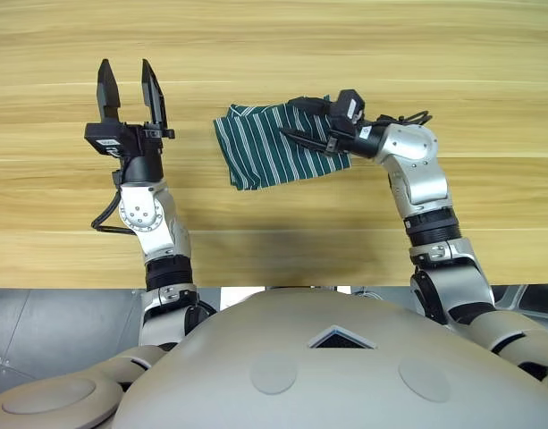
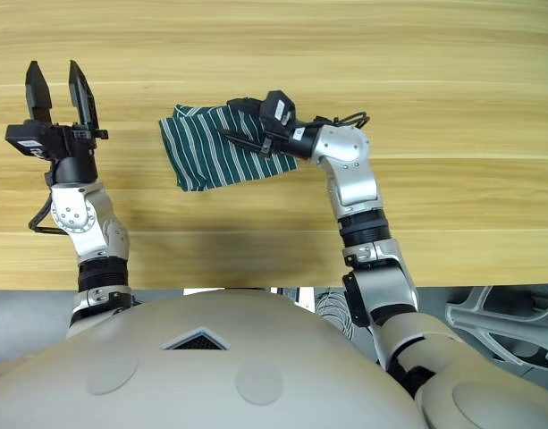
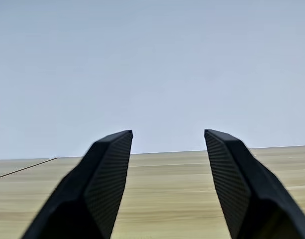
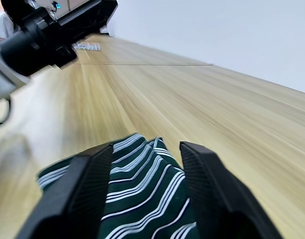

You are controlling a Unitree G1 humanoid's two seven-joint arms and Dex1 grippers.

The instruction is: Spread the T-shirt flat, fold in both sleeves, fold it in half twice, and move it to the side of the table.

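Note:
The T-shirt (image 1: 266, 147), dark green with white stripes, lies folded into a small bundle on the wooden table (image 1: 363, 45) at mid-depth. My right gripper (image 1: 289, 118) reaches in from the right and sits low over the bundle's right part. It is open, one finger near the far edge and one near the middle, and the striped cloth (image 4: 137, 194) shows between the fingers. My left gripper (image 1: 125, 67) stands to the left of the shirt, apart from it. It points away over the table, open and with nothing in it (image 3: 167, 133).
The table's front edge (image 1: 256, 286) runs just before my arms, with grey floor (image 1: 41, 331) below it. Bare wood stretches beyond and on both sides of the shirt. A black cable (image 1: 108, 219) loops off the left forearm.

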